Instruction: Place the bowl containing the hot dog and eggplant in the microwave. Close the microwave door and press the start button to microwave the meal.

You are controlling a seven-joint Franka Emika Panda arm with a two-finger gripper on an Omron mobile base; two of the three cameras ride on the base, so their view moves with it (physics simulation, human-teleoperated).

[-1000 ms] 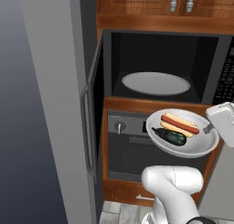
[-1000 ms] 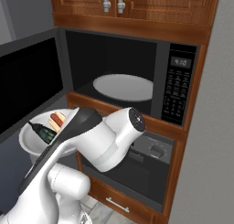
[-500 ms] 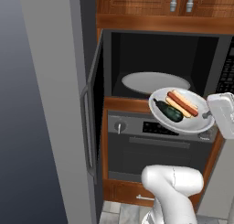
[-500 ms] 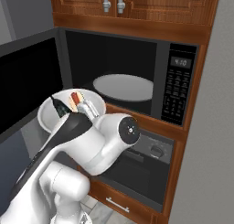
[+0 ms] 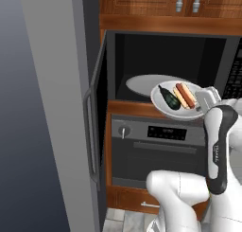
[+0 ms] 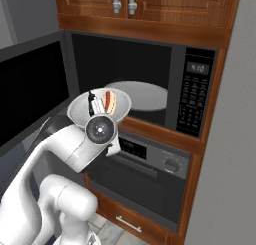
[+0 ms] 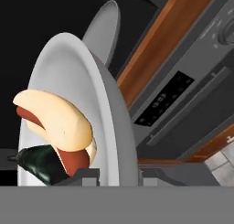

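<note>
1. Bowl (image 5: 178, 101) is up in the air at the front lip of the microwave (image 5: 165, 60) opening, over the steel oven (image 5: 156, 146) below, not set down yet.
2. End effector (image 7: 119, 177) is clenched on the bowl's near rim; in the hand view a finger tip sits on each side of the wall. I read that as an edge pinch so the bowl can slide in flat without the hand fouling the cavity roof.
3. Bowl holds the hot dog (image 5: 184, 94) and the eggplant (image 5: 169, 98), side by side and touching, both well inside the rim.
4. Turntable plate (image 5: 144, 84) inside is bare, just behind the bowl's far edge; I judge that's the drop spot.
5. Microwave door (image 5: 94, 127) is swung wide to the left, handle (image 5: 90, 131) toward me, leaving the entry free.
6. Keypad (image 6: 191, 104) sits at the right of the opening, untouched; closing and start are both left to do.
</note>
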